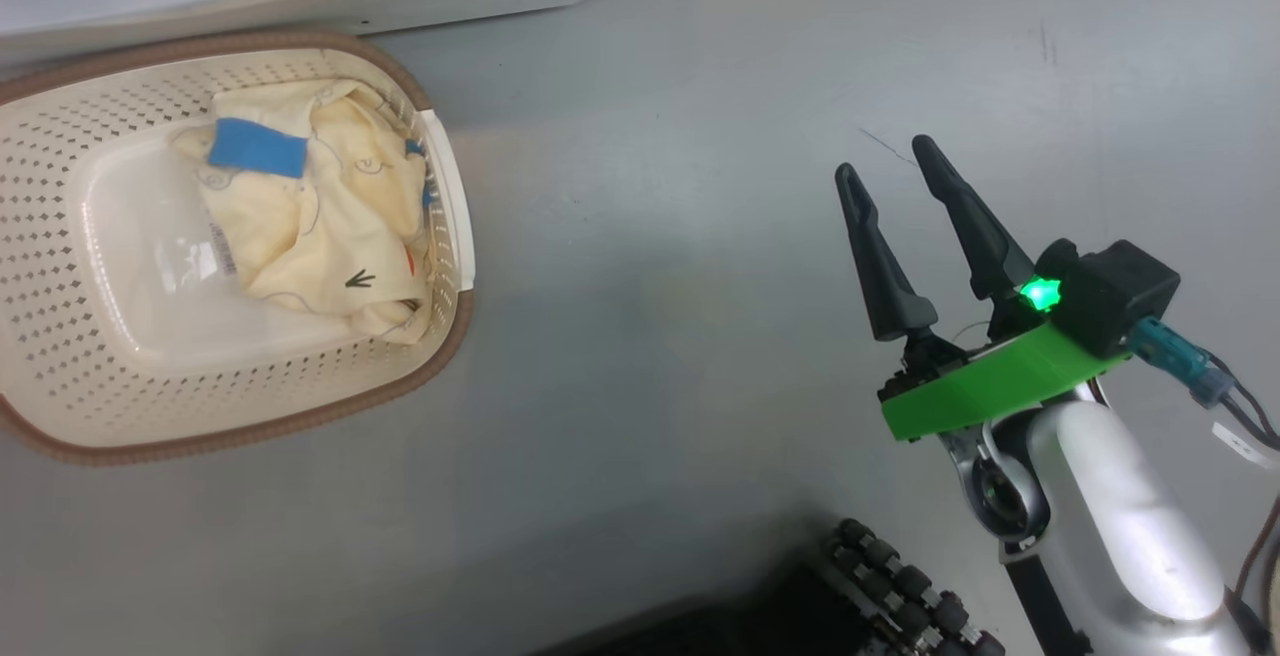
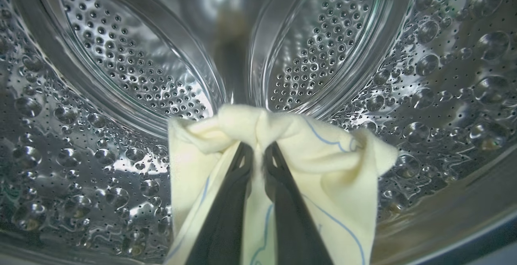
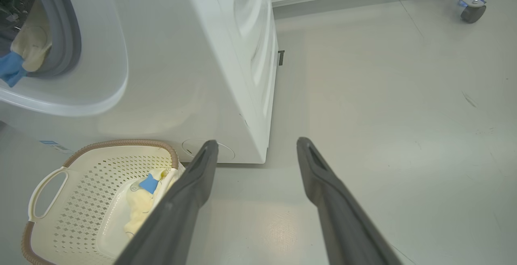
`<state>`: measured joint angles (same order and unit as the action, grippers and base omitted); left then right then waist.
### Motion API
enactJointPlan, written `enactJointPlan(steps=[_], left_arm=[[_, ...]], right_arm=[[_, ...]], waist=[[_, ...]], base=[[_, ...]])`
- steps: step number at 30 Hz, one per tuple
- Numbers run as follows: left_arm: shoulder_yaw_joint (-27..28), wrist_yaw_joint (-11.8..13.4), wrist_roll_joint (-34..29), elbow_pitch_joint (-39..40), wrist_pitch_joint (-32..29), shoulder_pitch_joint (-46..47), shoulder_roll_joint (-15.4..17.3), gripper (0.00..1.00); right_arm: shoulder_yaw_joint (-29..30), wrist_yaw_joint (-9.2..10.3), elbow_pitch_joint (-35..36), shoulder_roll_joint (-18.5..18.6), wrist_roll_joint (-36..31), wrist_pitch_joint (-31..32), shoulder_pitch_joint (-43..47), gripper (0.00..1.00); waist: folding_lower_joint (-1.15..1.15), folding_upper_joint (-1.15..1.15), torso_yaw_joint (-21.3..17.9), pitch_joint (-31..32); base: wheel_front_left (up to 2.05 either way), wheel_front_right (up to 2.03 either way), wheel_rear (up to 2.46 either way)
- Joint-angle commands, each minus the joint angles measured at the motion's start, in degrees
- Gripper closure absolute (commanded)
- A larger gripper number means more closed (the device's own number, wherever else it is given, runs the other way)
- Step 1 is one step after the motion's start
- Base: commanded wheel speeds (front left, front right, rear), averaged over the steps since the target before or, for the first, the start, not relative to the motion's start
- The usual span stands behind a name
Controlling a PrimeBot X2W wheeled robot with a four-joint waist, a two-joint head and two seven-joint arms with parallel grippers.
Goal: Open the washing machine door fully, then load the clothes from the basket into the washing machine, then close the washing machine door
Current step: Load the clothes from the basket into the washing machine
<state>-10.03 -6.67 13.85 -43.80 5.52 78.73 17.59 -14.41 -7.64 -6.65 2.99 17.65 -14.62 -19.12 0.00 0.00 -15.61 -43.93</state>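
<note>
— What surrounds my left gripper [image 2: 258, 148]?
— Dimpled, perforated steel drum [image 2: 444, 75] on every side. I see its fingers pinched on a soft cream garment [image 2: 323, 164] (lower folds cut off).
— And the right gripper [image 1: 886, 158]?
— Spread wide, empty, above bare floor [image 1: 650, 336]. The basket [image 1: 445, 336] with crumpled clothes [image 1: 330, 226] sits to its left.

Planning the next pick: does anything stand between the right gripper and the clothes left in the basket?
Only the side wall of the basket. The right gripper hangs open over the floor beside it; the clothes lie uncovered from above.
</note>
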Motion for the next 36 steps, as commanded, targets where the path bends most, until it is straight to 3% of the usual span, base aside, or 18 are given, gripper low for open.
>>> enactJointPlan(steps=[1, 13, 19, 26, 36], left_arm=[[0.0, 0.1, -1.1, 1.2, 0.1, 3.4, 3.0, 1.0], [-2.5, -0.2, -2.4, -3.7, 1.0, 9.2, 4.6, 1.0], [-4.5, 0.3, -4.7, -3.7, 6.0, 12.9, 5.2, 1.0], [-6.7, 1.9, -8.1, -1.2, 9.3, 15.9, 6.0, 1.0], [-6.5, 2.5, -9.5, 9.5, 9.5, 12.8, 7.9, 1.0]], right_arm=[[-1.1, 0.15, 1.4, -0.1, 0.5, -0.4, 1.2, 0.0], [-1.7, 0.15, 1.7, -0.1, 1.3, -0.4, 1.8, 0.0], [-2.4, 0.15, 2.1, -0.1, 1.7, -0.4, 2.0, 0.0], [-2.9, 0.15, 2.2, -0.1, 2.4, -0.4, 1.6, 0.0], [-2.9, 0.15, 2.0, -0.1, 2.5, -0.4, 1.1, 0.0]], waist=[[0.0, 0.0, -0.2, -0.2], [0.0, 0.0, -1.0, -3.4], [0.0, 0.0, -1.3, -5.1], [0.0, 0.0, -2.1, -6.2], [0.0, 0.0, -2.0, -6.6]], base=[[0.0, 0.0, 0.0], [0.0, 0.0, 0.0], [0.0, 0.0, 0.0], [0.0, 0.0, 0.0], [0.0, 0.0, 0.0]])
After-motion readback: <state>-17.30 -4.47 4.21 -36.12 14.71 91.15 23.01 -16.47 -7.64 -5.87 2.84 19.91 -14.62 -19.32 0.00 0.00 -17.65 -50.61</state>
